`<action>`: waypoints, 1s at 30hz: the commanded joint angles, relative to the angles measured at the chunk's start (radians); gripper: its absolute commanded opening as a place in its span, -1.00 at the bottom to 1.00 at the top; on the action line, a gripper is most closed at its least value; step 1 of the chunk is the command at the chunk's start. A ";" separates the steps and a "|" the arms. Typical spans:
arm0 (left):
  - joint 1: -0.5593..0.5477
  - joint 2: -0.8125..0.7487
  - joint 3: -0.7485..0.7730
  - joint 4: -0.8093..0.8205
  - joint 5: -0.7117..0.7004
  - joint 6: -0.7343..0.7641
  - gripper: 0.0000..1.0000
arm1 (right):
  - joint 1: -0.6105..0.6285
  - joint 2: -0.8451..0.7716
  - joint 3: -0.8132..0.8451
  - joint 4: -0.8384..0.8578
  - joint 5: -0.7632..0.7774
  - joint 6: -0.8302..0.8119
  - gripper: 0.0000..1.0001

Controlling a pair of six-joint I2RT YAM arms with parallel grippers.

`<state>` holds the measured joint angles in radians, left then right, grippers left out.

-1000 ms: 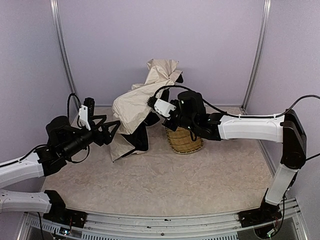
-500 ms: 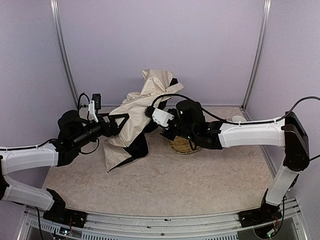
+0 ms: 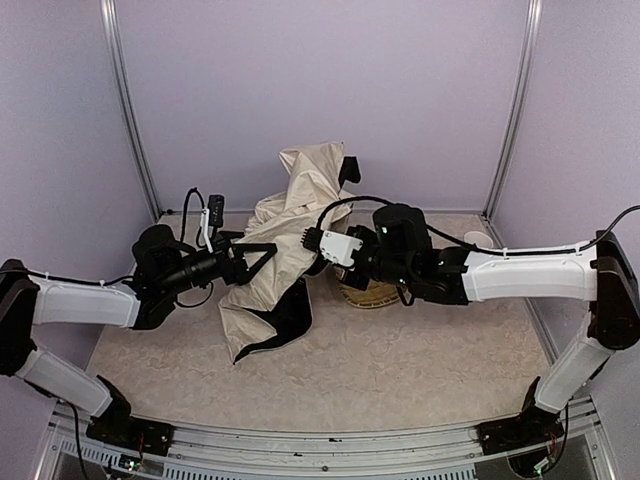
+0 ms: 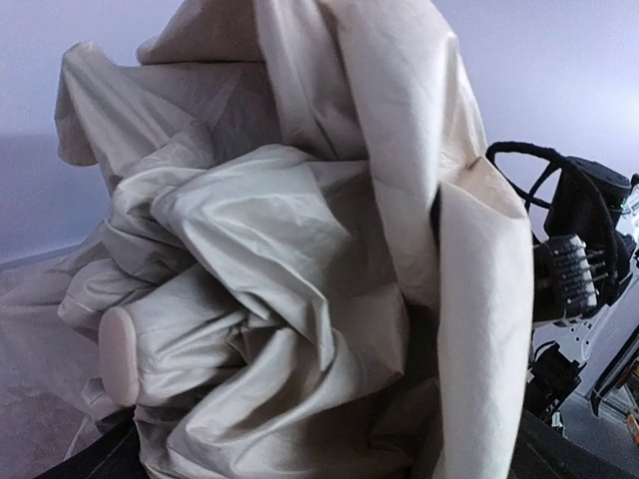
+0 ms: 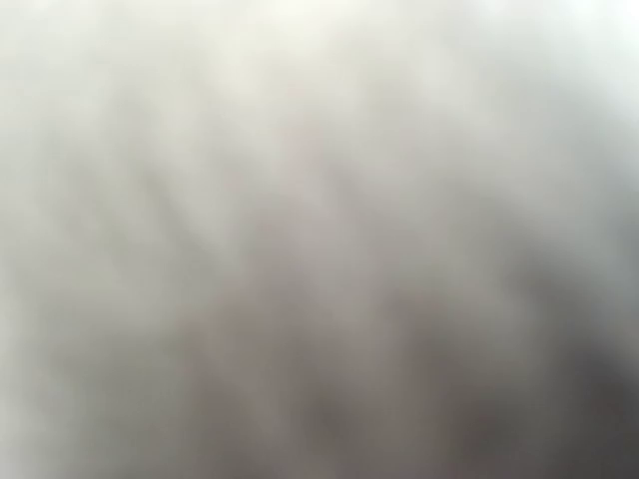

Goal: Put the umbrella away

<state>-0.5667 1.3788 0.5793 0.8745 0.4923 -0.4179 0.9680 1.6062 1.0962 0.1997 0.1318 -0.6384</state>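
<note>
Where the task's thing stands: the cream-beige fabric umbrella with black ribs (image 3: 290,210) rises half-collapsed and crumpled at mid-table between both arms, and its lower panels trail on the mottled beige tabletop (image 3: 420,350).
Right gripper (image 3: 318,250): clenched, tips buried in the canopy. We judge it is grasping the umbrella, since nothing else props it up. Its wrist view shows only blurred fabric.
Left gripper (image 3: 262,257): released, jaws spread wide, close against the folds and gripping nothing.
Woven straw-yellow basket (image 3: 368,293): under the right wrist, beside the umbrella.
Risk, snag: we expect loose folds to catch a finger if the left jaws close blind.
Risk, slip: a pinch on fabric alone may slide and drop the canopy.
Risk, collision: both wrists work close together, so the basket could be knocked.
</note>
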 commanded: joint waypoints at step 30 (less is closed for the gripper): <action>0.003 -0.070 -0.088 -0.099 0.018 0.268 0.98 | -0.008 -0.093 -0.039 0.064 0.056 -0.145 -1.00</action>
<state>-0.5831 1.3495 0.5011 0.8116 0.4221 -0.2020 0.9386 1.5417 1.0840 0.1505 0.0658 -0.6250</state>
